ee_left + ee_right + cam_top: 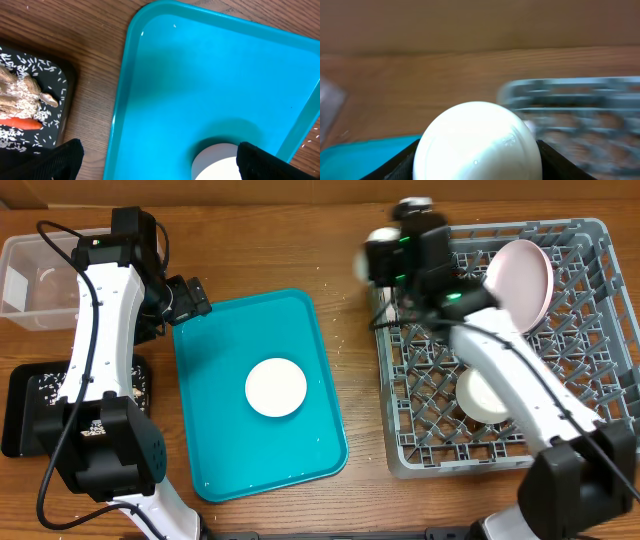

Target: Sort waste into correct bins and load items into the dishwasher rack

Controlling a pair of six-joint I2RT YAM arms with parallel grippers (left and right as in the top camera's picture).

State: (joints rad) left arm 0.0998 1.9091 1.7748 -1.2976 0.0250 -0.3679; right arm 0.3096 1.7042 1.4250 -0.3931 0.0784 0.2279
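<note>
Overhead view, itemised. Dishwasher rack [590, 330], one, grey-blue lattice, at the table's right. Within it: pale pink plate [522, 280], one, standing tilted on edge in the far corner; pale bowl [478, 396], one, in the near half, partly under the right arm. Teal serving tray [215, 430], one, centre; on it a white round dish [276, 387], one, whether bowl or cup cannot be told. Clear tub [40, 265], one, far left; black tray [22, 405], one, nearer on the left, touching neither the tub nor the teal tray. Left wrist view shows in the black tray: orange carrot [21, 123], one; beige scraps [22, 92], a clump; rice grains [47, 75], many, loose. Left gripper [190, 298], one, over the teal tray's far left corner, jaws apart and holding nothing. Right gripper [385, 255], one, motion-blurred, above the rack's far left corner, jaws clamped on a small white vessel [477, 142], one, domed. Surface: brown wood-grain table [300, 240], a few white flecks beside the teal tray. Room: not visible beyond the tabletop.
</note>
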